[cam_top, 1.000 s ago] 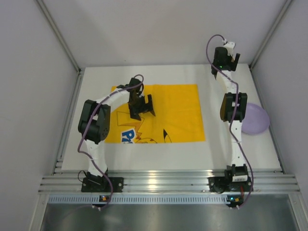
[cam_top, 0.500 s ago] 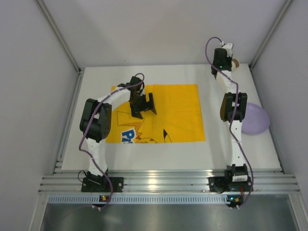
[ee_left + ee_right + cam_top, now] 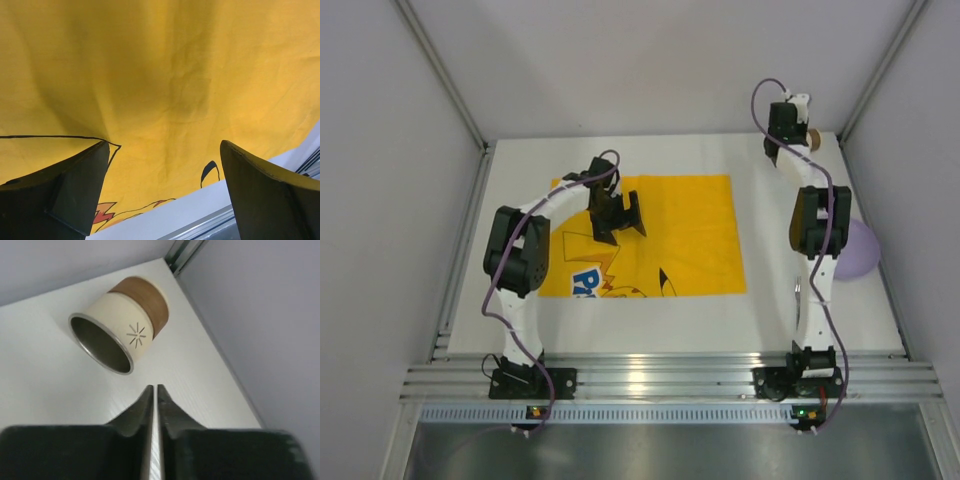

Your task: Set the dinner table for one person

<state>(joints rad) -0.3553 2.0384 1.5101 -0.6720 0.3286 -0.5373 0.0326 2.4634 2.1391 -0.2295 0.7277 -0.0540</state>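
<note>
The dinner table [image 3: 765, 225] is a white top with a yellow printed mat [image 3: 690, 235] on its left half. My left gripper [image 3: 620, 215] hangs open just above the mat [image 3: 165, 75], nothing between its fingers [image 3: 80, 180]. My right gripper [image 3: 795, 125] is at the far right corner, and in the right wrist view the right gripper [image 3: 154, 388] is shut on nothing. A cream cup [image 3: 122, 325] with a brown band and a metal inside sits on the table [image 3: 45, 380] just beyond those fingertips, apart from them. In the top view the cup [image 3: 812, 137] peeks out beside the wrist.
A lilac plate [image 3: 858, 252] lies at the table's right edge, half hidden behind my right arm [image 3: 817, 220]. Grey walls close in the back and both sides. An aluminium rail [image 3: 660, 378] runs along the near edge.
My right gripper has shut from open and drawn back from the cup. The right arm's elbow swung right, covering more of the lilac plate. The left arm has barely moved.
</note>
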